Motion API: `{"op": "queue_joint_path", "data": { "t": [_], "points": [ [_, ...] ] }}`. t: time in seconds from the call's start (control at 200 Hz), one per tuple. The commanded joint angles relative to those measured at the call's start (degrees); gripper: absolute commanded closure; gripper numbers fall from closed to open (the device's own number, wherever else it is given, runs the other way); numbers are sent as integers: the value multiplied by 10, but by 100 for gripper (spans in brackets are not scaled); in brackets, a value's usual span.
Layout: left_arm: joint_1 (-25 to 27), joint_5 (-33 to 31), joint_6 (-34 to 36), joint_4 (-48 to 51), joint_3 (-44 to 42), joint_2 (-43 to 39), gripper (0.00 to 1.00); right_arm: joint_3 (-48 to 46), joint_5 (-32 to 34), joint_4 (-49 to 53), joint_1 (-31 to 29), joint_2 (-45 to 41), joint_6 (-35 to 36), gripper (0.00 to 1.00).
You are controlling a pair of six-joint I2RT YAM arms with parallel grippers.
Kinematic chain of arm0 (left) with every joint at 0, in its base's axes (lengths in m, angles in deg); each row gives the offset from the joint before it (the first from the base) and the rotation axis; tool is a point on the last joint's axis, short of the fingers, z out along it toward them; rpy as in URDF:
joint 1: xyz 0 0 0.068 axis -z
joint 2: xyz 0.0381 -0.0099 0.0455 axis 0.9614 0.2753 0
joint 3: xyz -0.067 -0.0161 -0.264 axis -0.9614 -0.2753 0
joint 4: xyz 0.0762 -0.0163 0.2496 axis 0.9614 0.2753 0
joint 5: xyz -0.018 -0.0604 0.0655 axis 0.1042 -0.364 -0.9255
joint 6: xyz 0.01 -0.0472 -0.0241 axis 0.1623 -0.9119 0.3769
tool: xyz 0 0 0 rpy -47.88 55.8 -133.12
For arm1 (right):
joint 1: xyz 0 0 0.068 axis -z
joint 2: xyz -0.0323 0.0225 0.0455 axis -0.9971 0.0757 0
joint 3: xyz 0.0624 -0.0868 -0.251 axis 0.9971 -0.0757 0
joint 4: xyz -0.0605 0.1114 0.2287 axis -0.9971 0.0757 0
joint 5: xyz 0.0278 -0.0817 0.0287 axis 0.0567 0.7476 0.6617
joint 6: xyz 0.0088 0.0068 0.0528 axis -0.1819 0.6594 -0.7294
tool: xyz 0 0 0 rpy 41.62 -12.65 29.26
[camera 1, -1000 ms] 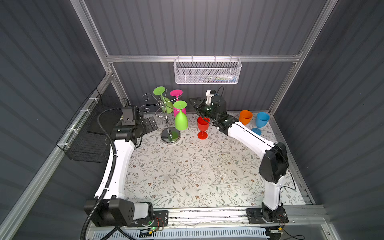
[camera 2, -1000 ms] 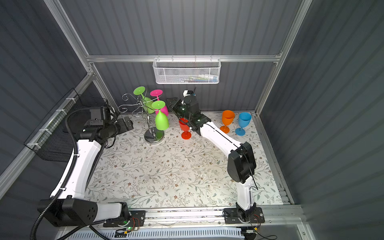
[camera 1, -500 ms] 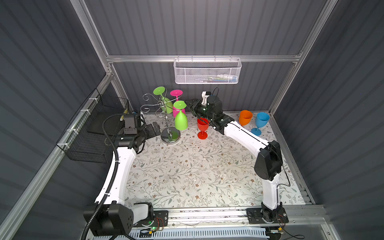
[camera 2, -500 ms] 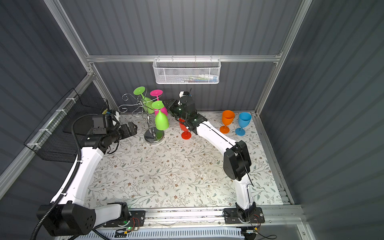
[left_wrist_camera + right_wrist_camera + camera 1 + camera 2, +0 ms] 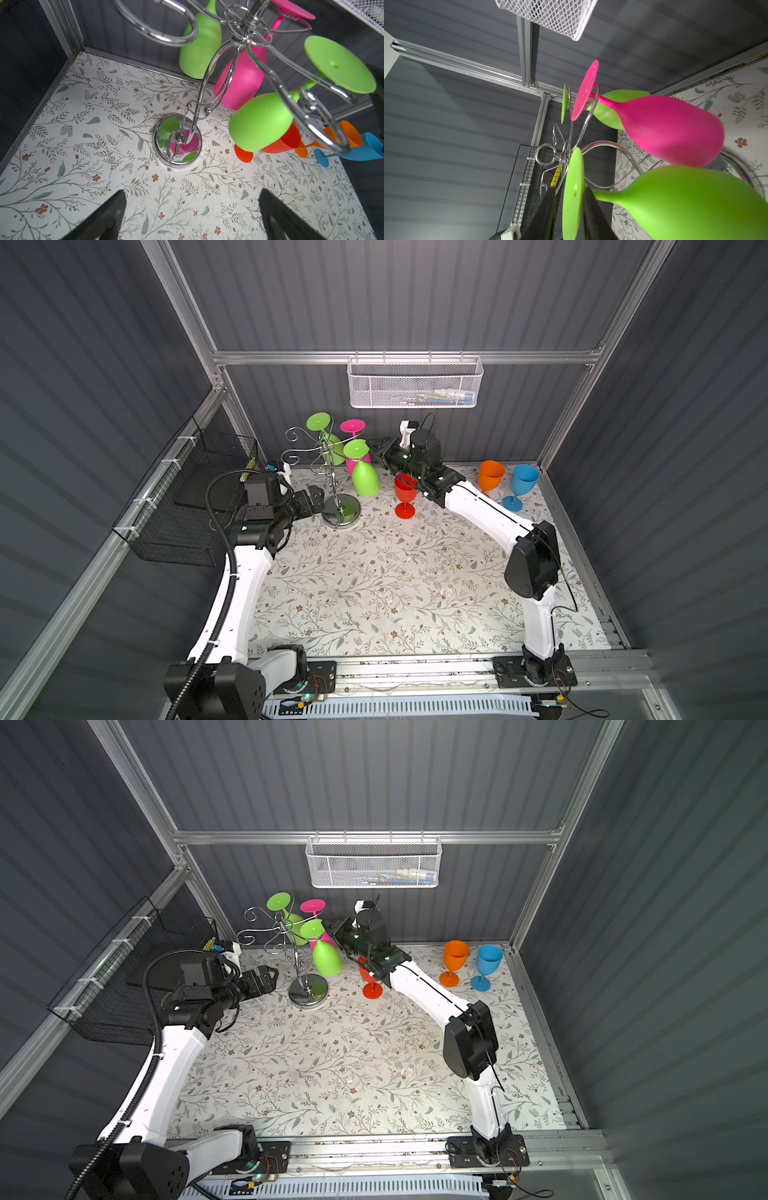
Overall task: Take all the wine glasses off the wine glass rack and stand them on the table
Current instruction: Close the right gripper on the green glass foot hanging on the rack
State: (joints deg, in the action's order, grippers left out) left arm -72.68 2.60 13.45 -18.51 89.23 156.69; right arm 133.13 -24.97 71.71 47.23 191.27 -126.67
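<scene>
The wine glass (image 5: 365,484) I want is the front green one. It hangs bowl-down from a scroll arm of the wine glass rack (image 5: 337,489), on the side that faces the right arm (image 5: 478,506). Its flat foot rests on top of the wire and its bowl tilts out from the stem. In both top views the rack stands on its round mirror base towards the back left of the desk (image 5: 395,580).

Through the right wrist camera I see the foot of the wine glass (image 5: 572,197) edge-on between the right jaws, one on each side of it. The gap is narrow. The jaw on the stem side looks to be against the disc and the other sits a sliver off it, so I cannot tell whether they are gripping.

The left jaws stand wide with nothing between them. They sit well above the desk, to the left of the rack, pointing at it without touching.

A pink glass (image 5: 352,425) and a second green glass (image 5: 319,423) hang on the arms behind. A red glass (image 5: 405,491) stands upright on the desk under the right wrist, near the hanging bowl. An orange glass (image 5: 490,475) and a blue glass (image 5: 524,481) stand side by side at the back right.
</scene>
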Motion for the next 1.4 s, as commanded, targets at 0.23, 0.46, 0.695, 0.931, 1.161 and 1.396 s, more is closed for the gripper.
{"op": "queue_joint_path", "data": {
  "t": [0.23, 0.46, 0.695, 0.931, 1.161, 1.396],
  "points": [
    [0, 16, 11, -12, -10, -17, 0, 20, 5, 9, -9, 15, 4, 84],
    [0, 22, 10, -14, -13, -17, 0, 16, 18, 4, -11, 2, 12, 94],
    [0, 27, 8, -16, -16, -14, 0, 10, 37, -6, -14, -12, 29, 98],
    [0, 31, 7, -17, -18, -11, 0, 28, 46, -15, -13, -4, 34, 100],
    [0, 34, 7, -19, -19, -9, 0, 23, 57, -31, -12, -8, 35, 100],
    [0, 38, 7, -20, -20, -7, 0, -19, 78, -45, -11, -45, 50, 100]
  ]
}}
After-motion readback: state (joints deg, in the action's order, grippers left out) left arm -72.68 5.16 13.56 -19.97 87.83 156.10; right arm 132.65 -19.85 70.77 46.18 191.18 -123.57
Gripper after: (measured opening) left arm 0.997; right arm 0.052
